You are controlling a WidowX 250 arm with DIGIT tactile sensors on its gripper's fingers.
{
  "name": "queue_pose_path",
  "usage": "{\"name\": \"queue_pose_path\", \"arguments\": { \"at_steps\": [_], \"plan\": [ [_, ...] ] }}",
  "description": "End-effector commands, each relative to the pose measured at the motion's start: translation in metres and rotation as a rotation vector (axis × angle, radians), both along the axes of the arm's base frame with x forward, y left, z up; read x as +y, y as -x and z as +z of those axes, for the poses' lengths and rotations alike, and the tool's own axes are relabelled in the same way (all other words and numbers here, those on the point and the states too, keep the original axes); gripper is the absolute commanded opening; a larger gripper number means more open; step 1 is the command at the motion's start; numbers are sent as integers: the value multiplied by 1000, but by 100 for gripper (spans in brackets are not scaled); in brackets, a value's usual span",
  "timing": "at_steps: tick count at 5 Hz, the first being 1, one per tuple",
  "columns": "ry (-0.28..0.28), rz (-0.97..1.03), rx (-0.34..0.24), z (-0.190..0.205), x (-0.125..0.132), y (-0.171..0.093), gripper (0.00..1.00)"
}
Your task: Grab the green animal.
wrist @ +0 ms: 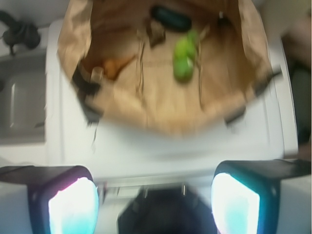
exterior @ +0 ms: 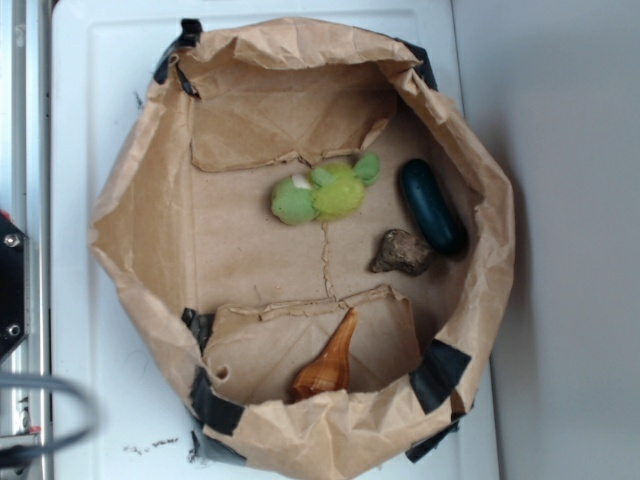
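Note:
The green animal is a small plush with a light green head and yellow-green body, lying on the floor of a brown paper-lined bin. In the wrist view the green animal appears blurred near the top centre, far from my gripper. The jaws stand wide apart at the bottom corners with nothing between them, over the white surface outside the bin. The gripper itself is out of the exterior view.
A dark oval object and a brown rock-like lump lie right of the plush. An orange-brown cone shape rests near the bin's front wall. The bin's crumpled paper rim stands raised all round on a white table.

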State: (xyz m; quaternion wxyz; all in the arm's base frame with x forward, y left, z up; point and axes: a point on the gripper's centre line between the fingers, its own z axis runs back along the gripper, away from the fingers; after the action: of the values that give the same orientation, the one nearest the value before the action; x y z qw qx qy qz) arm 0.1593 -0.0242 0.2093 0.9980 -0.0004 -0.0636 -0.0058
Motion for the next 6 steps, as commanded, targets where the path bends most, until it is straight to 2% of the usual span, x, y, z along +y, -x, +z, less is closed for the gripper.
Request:
{"name": "queue_pose_path", "arguments": {
  "at_steps": [1, 2, 3, 6],
  "plan": [
    [-62, -59, -8, -35, 6, -67, 100],
    [-16, -95, 84, -51, 28, -109, 100],
    [15, -188, 152, -55, 37, -123, 100],
    [15, -188, 152, -55, 37, -123, 100]
  ]
}}
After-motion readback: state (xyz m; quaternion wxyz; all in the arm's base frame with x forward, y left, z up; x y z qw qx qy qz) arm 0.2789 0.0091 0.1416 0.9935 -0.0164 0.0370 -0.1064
